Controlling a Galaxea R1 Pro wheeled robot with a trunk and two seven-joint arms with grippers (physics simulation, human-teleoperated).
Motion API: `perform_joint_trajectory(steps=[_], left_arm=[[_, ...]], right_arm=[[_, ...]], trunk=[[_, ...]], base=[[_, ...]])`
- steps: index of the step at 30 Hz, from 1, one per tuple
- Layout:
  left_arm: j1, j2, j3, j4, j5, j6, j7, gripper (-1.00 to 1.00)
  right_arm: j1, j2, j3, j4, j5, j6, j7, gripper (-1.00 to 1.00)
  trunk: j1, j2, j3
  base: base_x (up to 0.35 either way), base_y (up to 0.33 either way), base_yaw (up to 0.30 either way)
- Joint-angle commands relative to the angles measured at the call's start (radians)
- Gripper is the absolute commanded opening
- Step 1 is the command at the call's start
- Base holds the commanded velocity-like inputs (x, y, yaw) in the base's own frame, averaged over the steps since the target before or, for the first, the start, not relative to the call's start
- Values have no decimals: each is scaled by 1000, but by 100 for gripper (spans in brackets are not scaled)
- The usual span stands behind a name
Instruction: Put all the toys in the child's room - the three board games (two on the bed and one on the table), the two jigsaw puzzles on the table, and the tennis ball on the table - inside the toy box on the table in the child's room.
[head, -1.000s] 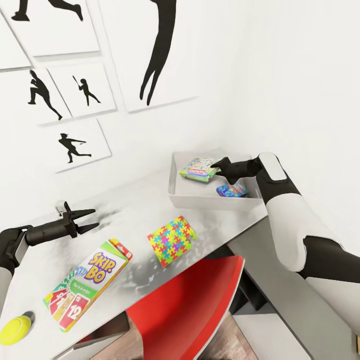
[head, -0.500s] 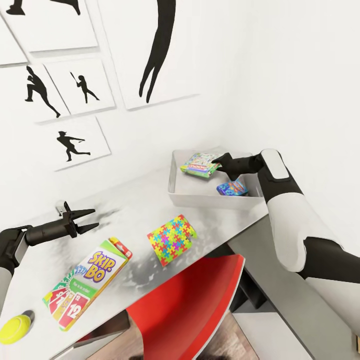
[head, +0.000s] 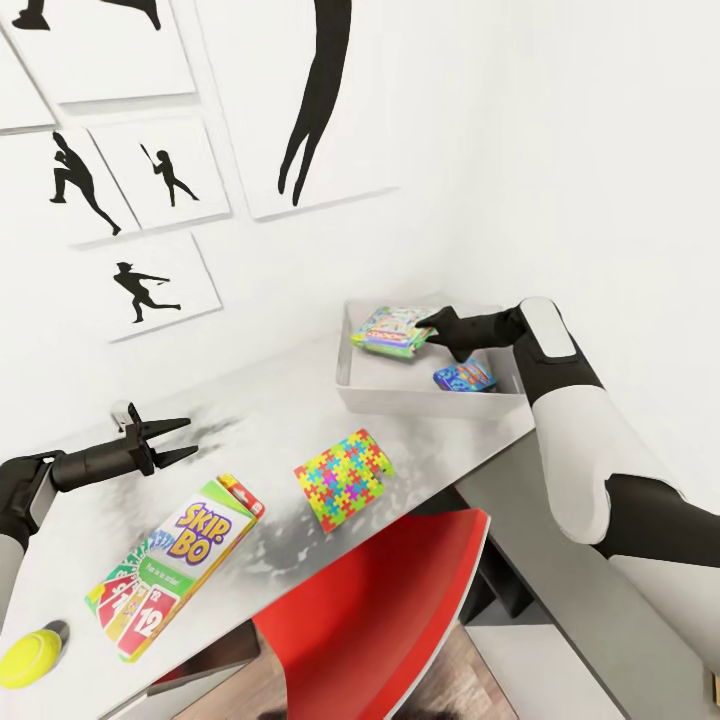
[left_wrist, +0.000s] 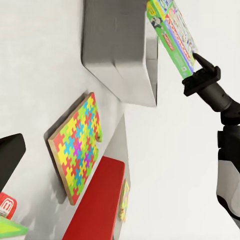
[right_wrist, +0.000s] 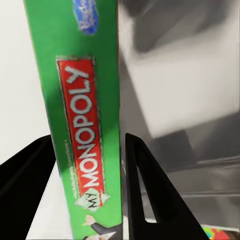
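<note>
The right pincer (head: 432, 331) is clamping the green-edged, pale blue "My Monopoly" board game box (head: 390, 331) over the shallow pale grey toy box (head: 352, 385). The left pincer (head: 178, 440) is hovering open above the glossy grey-white counter (head: 270, 420), under black baseball-silhouette pictures (head: 160, 285) on the white wall.

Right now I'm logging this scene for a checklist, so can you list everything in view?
Toy box: 1, pale grey, far end of the table.
Monopoly game: 1, green-edged, over the toy box, held.
Blue game: 1, blue-purple, inside the toy box.
Puzzle: 1, multicolour, mid-table.
Skip-Bo game: 1, orange-green, near edge.
Ball: 1, yellow-green, near corner.
Table: 1, pale grey.
Chair: 1, red, at the table.
Pictures: several, black silhouettes, wall.
Left gripper: jaws open, over the table.
Right gripper: jaws gripping the Monopoly game.
</note>
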Motion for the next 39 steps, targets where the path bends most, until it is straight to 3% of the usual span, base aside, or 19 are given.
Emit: perform_joint_trajectory(steps=[1,5,9,13,39], left_arm=[[-1,0,0,0,-1,11,-5,100],[-1,1,0,0,-1,11,-5,100],[-1,1,-1,0,-1,11,-5,100],[-1,1,-1,0,-1,11,-5,100],[-1,1,-1,0,-1,11,-6,100]], right_arm=[[-1,1,-5,-1,-4,5,-4,-100],[-1,1,2,-1,-1,12,30,-100],[-1,-4,52,-1,1,12,37,-100],[-1,-4,70,0,2,11,41,-100],[-1,-6,82,7,4,3,43,-100]], trunk=[[1,-2,-2],[1,-2,-2],[1,-2,-2],[1,-2,-2],[1,-2,-2]], base=[[0,0,0],[0,0,0],[0,0,0],[0,0,0],[0,0,0]])
